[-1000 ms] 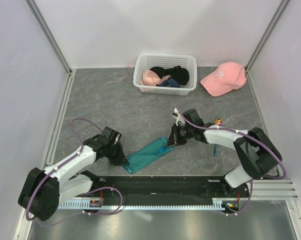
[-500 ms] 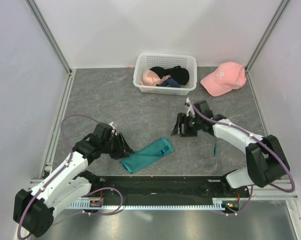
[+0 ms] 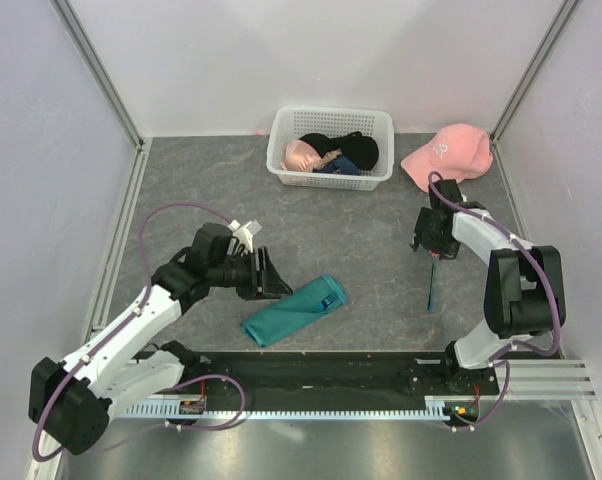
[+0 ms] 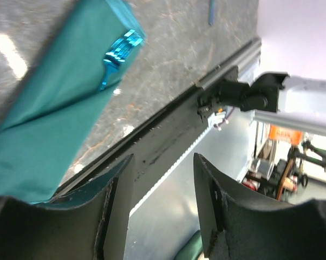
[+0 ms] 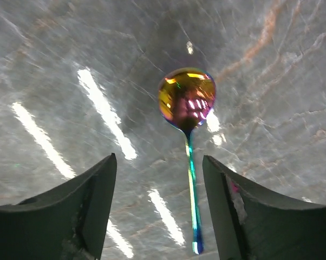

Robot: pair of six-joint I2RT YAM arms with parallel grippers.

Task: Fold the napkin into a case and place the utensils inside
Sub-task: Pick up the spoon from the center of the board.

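The napkin (image 3: 293, 310) lies folded as a narrow teal strip, the case, slanting across the table in front of the arms. In the left wrist view a blue fork (image 4: 118, 52) rests on the teal cloth (image 4: 54, 119) near its end. My left gripper (image 3: 272, 284) hovers just left of the strip, open and empty (image 4: 163, 165). A spoon lies on the table at the right, with a shiny red-purple head (image 5: 186, 99) and a green-blue stem (image 3: 433, 290). My right gripper (image 3: 427, 240) hangs open over it (image 5: 158, 162), and the stem runs between the fingers without touching them.
A white lattice basket (image 3: 331, 172) with dark and pink garments stands at the back centre. A pink cap (image 3: 446, 155) lies to its right. The black rail (image 3: 321, 372) runs along the near edge, and walls enclose the left, right and back sides.
Both grippers opened and let go of the napkin's ends. The left one drew up and right beside the strip. The right arm swung away to the right, over the spoon.
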